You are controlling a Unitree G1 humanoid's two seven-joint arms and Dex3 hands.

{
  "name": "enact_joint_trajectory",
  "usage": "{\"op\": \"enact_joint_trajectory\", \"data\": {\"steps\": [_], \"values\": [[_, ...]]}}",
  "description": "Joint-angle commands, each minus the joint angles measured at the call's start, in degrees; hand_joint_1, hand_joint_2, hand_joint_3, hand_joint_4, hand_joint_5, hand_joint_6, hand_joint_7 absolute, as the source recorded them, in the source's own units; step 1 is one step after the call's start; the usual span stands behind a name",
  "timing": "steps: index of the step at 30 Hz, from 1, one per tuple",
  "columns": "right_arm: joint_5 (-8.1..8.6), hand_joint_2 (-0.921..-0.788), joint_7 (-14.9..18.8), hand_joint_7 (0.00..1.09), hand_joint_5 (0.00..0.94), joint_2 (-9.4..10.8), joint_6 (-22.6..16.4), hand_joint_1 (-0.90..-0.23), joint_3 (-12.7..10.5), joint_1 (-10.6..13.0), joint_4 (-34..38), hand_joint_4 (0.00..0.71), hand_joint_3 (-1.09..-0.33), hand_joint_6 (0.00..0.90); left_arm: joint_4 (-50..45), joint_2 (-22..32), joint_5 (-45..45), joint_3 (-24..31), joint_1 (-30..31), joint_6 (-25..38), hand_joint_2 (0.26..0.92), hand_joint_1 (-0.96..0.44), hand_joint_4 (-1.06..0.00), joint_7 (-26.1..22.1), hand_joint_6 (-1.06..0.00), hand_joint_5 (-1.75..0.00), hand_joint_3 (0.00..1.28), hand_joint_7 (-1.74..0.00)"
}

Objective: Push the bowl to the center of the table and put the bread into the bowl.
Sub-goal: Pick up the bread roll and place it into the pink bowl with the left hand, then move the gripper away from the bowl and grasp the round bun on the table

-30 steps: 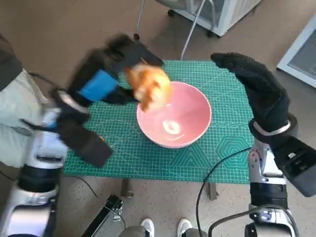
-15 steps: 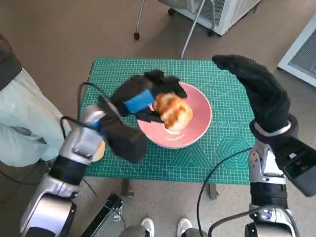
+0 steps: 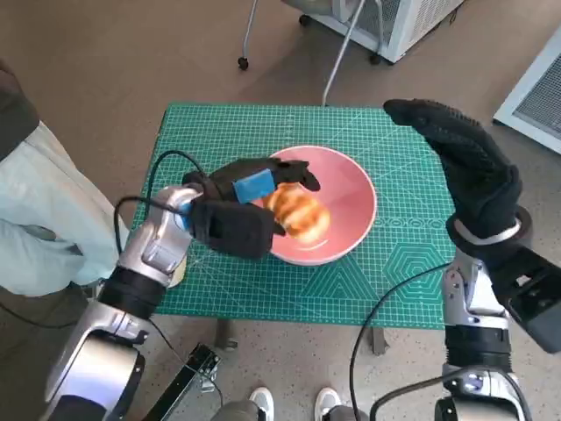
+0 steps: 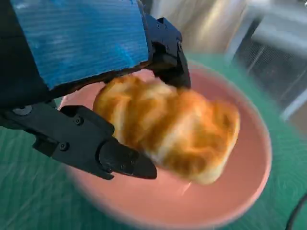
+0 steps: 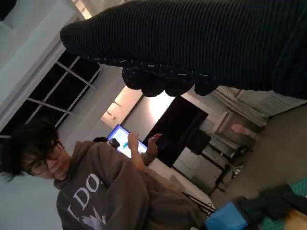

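Observation:
A pink bowl (image 3: 346, 180) stands near the middle of the green cutting mat (image 3: 386, 272). My left hand (image 3: 254, 195) reaches over the bowl's left rim and holds a golden bread roll (image 3: 300, 213) low inside it. In the left wrist view the bread (image 4: 177, 129) sits between the black fingers (image 4: 110, 153) just above the bowl's floor (image 4: 192, 201). My right hand (image 3: 465, 162) hangs raised above the mat's right side, fingers spread, holding nothing. The right wrist view shows the glove (image 5: 201, 43) from behind.
The mat covers the small table, whose front edge (image 3: 289, 317) faces me. A person in a brown hoodie (image 5: 100, 191) appears in the right wrist view. Pale cloth (image 3: 35, 210) lies at the left. Chair legs (image 3: 337, 61) and white cabinets (image 3: 386, 22) stand behind the table.
My left hand has lowered the bread from above the bowl's left rim into the bowl. The right hand has stayed nearly still.

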Motion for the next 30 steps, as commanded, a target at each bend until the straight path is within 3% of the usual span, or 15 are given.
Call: {"op": "enact_joint_trajectory", "data": {"steps": [1, 7, 8, 9, 11, 14, 20, 23, 30], "values": [[0.16, -0.921, 0.27, 0.77, 0.147, 0.14, 0.69, -0.654, -0.14, 1.13, 0.49, 0.192, -0.762, -0.001, -7.2, 1.66, -2.22, 2.61, 2.28, -1.34, 0.815, -0.2, 0.0, 0.36, 0.0, -0.01, 0.07, -0.4], [0.26, -0.921, 0.5, 0.77, 0.16, 0.13, 0.58, -0.653, -0.24, 1.05, 0.85, 0.185, -0.761, -0.001, -14.62, 4.26, -4.21, 5.82, 4.32, -2.65, 0.835, -0.22, -0.05, -0.02, -0.07, -0.02, 0.05, -0.47], [0.27, -0.921, 0.54, 0.77, 0.186, 0.13, 0.57, -0.652, -0.25, 1.01, 0.94, 0.171, -0.761, -0.001, -16.21, 4.85, -4.7, 6.55, 4.68, -2.61, 0.836, -0.22, -0.06, -0.26, -0.08, -0.03, 0.05, -0.48], [0.31, -0.921, 0.61, 0.77, 0.29, 0.17, 0.55, -0.65, -0.26, 0.88, 1.2, 0.117, -0.759, -0.001, -18.3, 5.67, -5.56, 7.65, 5.12, -2.4, 0.84, -0.21, -0.08, -0.75, -0.11, -0.03, 0.04, -0.48], [0.41, -0.921, 0.74, 0.77, 0.4, 0.19, 0.55, -0.65, -0.27, 0.7, 1.49, 0.059, -0.758, -0.001, -22.18, 7.21, -6.7, 9.45, 6.06, -1.81, 0.846, -0.2, -0.12, -1.43, -0.16, -0.03, 0.03, -0.47], [0.48, -0.921, 0.89, 0.77, 0.48, 0.19, 0.51, -0.65, -0.29, 0.55, 1.73, 0.019, -0.756, -0.001, -27.41, 9.34, -7.29, 11.54, 7.58, -0.97, 0.853, -0.19, -0.18, -1.8, -0.23, -0.02, 0.02, -0.42], [0.29, -0.921, 0.74, 0.77, 0.514, 0.26, 0.8, -0.652, -0.21, 0.32, 1.63, 0.001, -0.751, -0.001, -38.85, 16.48, -4.84, 17.72, 14.38, -3.58, 0.844, -0.22, -0.29, -0.27, -0.38, -0.01, 0.0, -0.24], [0.63, -0.921, 1.0, 0.77, 0.514, 0.17, 1.06, -0.656, -0.25, 0.24, 1.64, 0.0, -0.745, -0.001, -42.2, 20.37, -5.58, 21.29, 18.34, -4.18, 0.836, -0.23, -0.29, -1.41, -0.41, 0.0, 0.0, -0.19], [1.98, -0.921, 1.99, 0.76, 0.508, -0.08, 2.22, -0.653, -0.55, -0.17, 1.8, -0.001, -0.732, -0.001, -47.59, 28.11, -8.55, 28.85, 28.21, 1.11, 0.825, -0.26, -0.18, -6.98, -0.33, 0.0, 0.0, -0.11]]}}
